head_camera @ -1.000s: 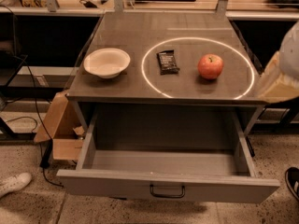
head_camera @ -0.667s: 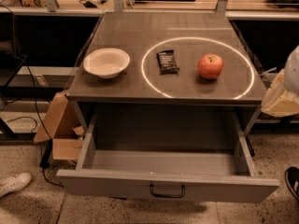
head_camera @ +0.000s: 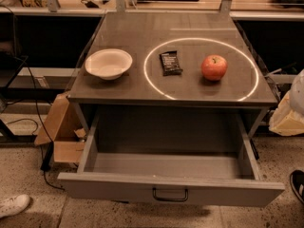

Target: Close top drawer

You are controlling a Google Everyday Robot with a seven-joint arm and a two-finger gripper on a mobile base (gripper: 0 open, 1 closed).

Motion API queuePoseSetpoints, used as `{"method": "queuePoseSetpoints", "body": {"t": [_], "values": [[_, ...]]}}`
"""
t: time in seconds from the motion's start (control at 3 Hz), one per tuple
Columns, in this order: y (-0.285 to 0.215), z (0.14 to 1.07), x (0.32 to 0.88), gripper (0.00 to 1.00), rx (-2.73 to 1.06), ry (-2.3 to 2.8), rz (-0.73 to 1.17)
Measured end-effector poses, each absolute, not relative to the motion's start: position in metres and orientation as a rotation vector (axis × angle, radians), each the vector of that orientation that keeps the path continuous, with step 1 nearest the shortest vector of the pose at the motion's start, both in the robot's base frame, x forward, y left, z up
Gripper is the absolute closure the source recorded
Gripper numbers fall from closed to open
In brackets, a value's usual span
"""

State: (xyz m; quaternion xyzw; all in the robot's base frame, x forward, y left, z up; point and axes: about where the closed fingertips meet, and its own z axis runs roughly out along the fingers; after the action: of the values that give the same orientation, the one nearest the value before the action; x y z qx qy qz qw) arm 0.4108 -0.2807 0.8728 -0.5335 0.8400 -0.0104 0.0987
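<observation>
The top drawer [head_camera: 142, 186] of the grey table is pulled far out toward me and stands open. Its inside is bare. The flat front panel has one small dark loop handle [head_camera: 170, 194] at its centre. My gripper [head_camera: 290, 113] shows only as a pale white and yellowish shape at the right edge of the view. It is beside the table's right front corner, apart from the drawer and above the level of the drawer front.
On the table top [head_camera: 128, 37] are a white bowl [head_camera: 108, 63], a dark snack bar [head_camera: 170, 62] and a red apple [head_camera: 214, 67], the last two inside a ring of light. A cardboard box [head_camera: 59, 127], cables and a white shoe [head_camera: 13, 205] are on the floor at left.
The pale gripper shape at the right edge has moved downward, but is still above table-top height. The drawer, bowl, bar and apple have not moved.
</observation>
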Motion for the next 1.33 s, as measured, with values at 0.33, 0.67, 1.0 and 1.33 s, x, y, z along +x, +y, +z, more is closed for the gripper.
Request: {"method": "queuePoseSetpoints", "body": {"t": [0.33,0.67,1.0,1.33], "values": [[-0.286,0.866,0.399,1.00,-1.556,2.502,-0.067],[-0.291,0.856,0.365,1.00,-1.544,2.548,-0.063],[-0.290,0.838,0.325,1.00,-1.551,2.598,-0.007],[-0.281,0.815,0.298,1.00,-1.586,2.618,0.092]]}}
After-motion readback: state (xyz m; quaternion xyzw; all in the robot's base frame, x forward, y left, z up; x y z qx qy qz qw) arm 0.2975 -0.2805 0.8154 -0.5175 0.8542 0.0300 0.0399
